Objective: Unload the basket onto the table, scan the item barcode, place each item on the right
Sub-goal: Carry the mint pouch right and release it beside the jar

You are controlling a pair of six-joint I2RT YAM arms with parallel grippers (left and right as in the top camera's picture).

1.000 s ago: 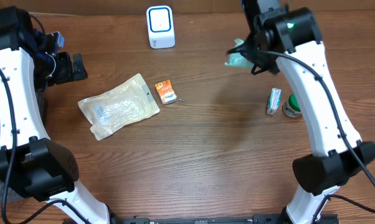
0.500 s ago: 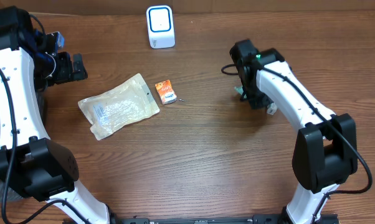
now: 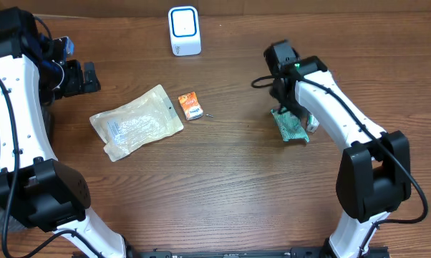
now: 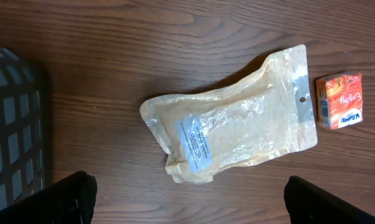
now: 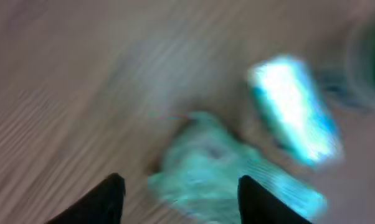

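From overhead, the brown wood-grain bench (image 3: pixel 223 186) carries a white scanner (image 3: pixel 185 30) at its far edge, a clear pouch (image 3: pixel 137 122) and a small orange packet (image 3: pixel 190 105) left of centre, and a green packet (image 3: pixel 292 127) lying flat to the right, just under the right claw (image 3: pixel 286 106). The left claw (image 3: pixel 92 77) hangs at the left edge, well apart from everything. The left wrist view shows that claw's fingers spread wide and empty above the pouch, with a dark gridded basket (image 4: pixel 10 137) at the left. The right wrist view is blurred: its fingers stand apart, released, the green packet on the wood beyond them beside a pale box (image 5: pixel 293 109).
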